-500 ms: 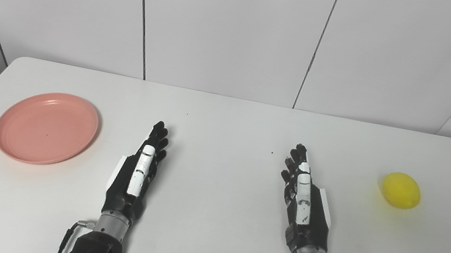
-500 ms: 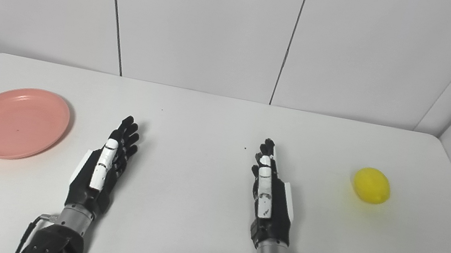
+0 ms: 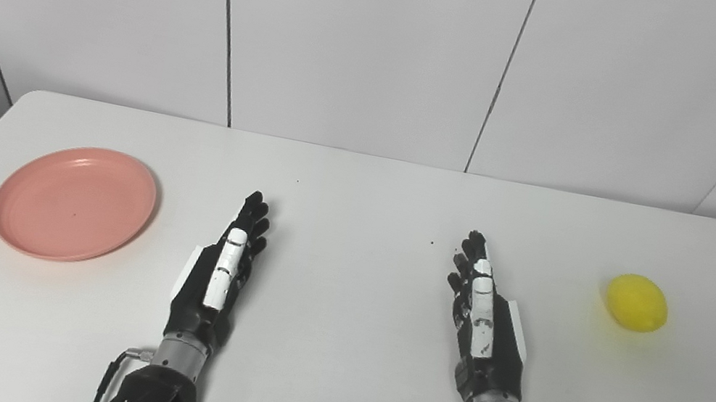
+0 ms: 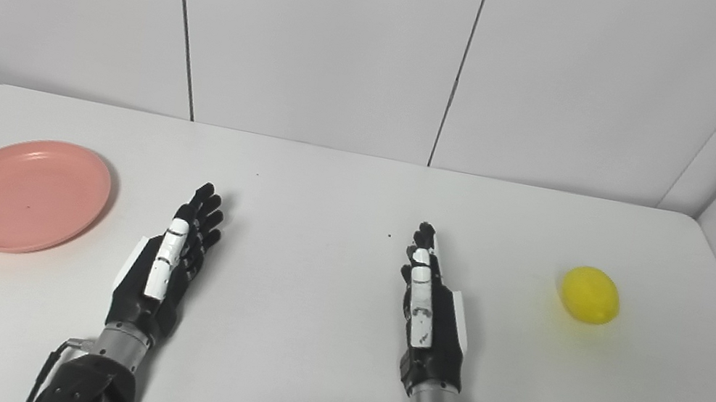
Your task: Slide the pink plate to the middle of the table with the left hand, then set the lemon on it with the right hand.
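Observation:
A pink plate lies empty on the left side of the white table. A yellow lemon lies on the table at the right. My left hand rests near the table's front, to the right of the plate and apart from it, fingers stretched forward, open and empty. My right hand rests likewise, well to the left of the lemon, open and empty. Both hands show in the right eye view too: left hand, right hand.
White wall panels stand behind the table's far edge and angle in at both sides. Bare table surface lies between the two hands. A small dark speck marks the table just to the left of my right hand's fingertips.

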Controlling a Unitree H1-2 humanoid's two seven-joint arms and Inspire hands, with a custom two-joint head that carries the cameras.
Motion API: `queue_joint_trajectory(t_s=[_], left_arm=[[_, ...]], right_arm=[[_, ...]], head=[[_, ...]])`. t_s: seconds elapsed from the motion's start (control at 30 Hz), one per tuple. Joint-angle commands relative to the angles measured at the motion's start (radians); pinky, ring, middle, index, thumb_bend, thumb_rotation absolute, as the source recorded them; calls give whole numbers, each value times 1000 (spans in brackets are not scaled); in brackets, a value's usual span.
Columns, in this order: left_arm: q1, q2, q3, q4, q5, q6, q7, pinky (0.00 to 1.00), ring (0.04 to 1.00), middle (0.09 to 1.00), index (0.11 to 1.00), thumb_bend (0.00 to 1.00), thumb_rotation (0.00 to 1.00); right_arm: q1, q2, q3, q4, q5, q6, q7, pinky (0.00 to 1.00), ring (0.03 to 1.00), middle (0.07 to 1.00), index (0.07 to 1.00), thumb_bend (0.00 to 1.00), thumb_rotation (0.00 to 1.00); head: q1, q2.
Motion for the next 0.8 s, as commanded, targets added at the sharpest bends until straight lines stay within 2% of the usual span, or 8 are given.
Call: queue_joint_trajectory(t_s=[0.0, 0.47, 0.77], left_arm=[[-9, -8, -6, 4, 7, -33, -2, 1000, 1000, 1000, 1000, 594, 1000], [-5, -6, -10, 14, 19, -56, -4, 1000, 1000, 1000, 1000, 606, 1000], [-2, -16, -17, 29, 54, -72, 15, 1000, 1000, 1000, 1000, 604, 1000]], right_arm=[[-30, 2, -1, -15, 2, -14, 10, 1000, 1000, 1000, 986, 699, 1000], [-31, 5, -5, -6, -5, -27, 8, 1000, 1000, 1000, 981, 707, 1000], [-20, -7, -9, -16, 5, -21, 17, 1000, 1000, 1000, 980, 695, 1000]], head=[[1, -2], [6, -5], [83, -23]])
